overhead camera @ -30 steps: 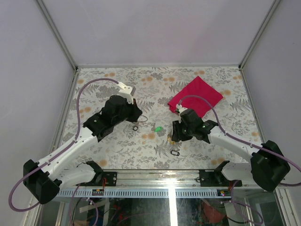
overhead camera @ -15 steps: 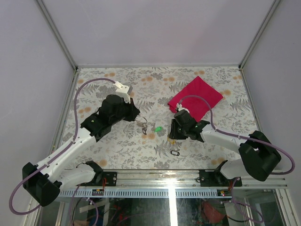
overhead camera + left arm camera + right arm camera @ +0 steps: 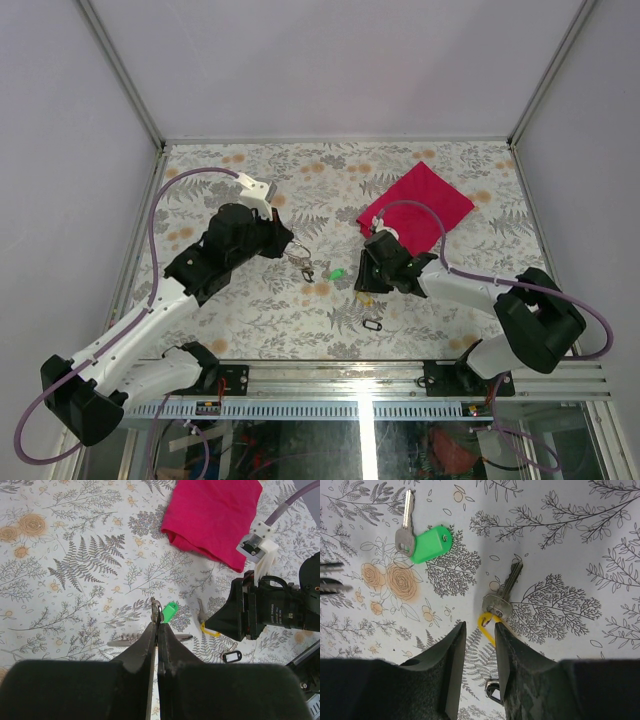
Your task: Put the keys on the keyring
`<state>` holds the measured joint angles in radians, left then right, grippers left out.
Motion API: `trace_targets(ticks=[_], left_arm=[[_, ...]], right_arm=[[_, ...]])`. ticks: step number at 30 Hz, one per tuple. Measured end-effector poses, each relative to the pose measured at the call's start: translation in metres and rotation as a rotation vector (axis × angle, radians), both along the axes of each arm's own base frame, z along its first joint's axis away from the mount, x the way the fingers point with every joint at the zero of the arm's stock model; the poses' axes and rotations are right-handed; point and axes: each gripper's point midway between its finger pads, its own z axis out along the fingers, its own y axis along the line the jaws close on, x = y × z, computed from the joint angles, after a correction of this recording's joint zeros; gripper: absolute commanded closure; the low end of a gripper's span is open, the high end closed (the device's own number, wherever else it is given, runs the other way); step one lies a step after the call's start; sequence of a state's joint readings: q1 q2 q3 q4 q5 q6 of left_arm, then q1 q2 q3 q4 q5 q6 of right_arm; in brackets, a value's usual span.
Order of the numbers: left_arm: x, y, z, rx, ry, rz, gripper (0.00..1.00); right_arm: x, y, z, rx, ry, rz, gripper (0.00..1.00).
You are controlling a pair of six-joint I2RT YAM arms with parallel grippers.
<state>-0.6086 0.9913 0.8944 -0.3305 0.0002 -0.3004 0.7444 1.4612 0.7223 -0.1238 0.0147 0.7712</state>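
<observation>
**A:** The left end effector (image 3: 156, 626) stays clamped tight on the thin silver wire keyring (image 3: 159, 611), held mid-way across the floral-patterned bench (image 3: 250, 320), just left of the green-tagged silver key (image 3: 427, 544).

**B:** The right end effector (image 3: 479, 625) has slid left and narrowed. Its fingers straddle the yellow-looped silver key (image 3: 496, 604) without pinching it. A pickup looks imminent.

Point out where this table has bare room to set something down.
Bare: the far strip of the table left of the cloth, and the near strip left of the black tag. Crowded: the middle, where the green-tagged key lies between the left fingers, shut on the ring, and the right fingers, open at the yellow-ringed key.
</observation>
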Motion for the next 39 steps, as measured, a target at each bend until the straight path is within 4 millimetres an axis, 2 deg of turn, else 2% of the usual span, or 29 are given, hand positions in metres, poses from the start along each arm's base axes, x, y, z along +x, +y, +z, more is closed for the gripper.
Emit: trace_targets(ticks=[18, 25, 29, 36, 39], left_arm=[[0.000, 0.000, 0.000, 0.008, -0.004, -0.004, 1.00], [0.000, 0.000, -0.001, 0.009, -0.005, -0.005, 1.00], [0.000, 0.001, -0.001, 0.011, -0.005, -0.006, 1.00], [0.000, 0.001, -0.001, 0.012, -0.005, -0.006, 1.00], [0.000, 0.001, -0.001, 0.011, -0.005, -0.007, 1.00]], right_arm=[[0.005, 0.004, -0.009, -0.021, 0.022, 0.000, 0.70], [0.005, 0.005, -0.011, -0.026, 0.026, 0.003, 0.85], [0.006, 0.005, -0.010, -0.027, 0.023, 0.005, 1.00], [0.007, 0.004, -0.010, -0.037, 0.009, 0.026, 1.00], [0.008, 0.003, -0.003, -0.038, -0.025, 0.060, 1.00]])
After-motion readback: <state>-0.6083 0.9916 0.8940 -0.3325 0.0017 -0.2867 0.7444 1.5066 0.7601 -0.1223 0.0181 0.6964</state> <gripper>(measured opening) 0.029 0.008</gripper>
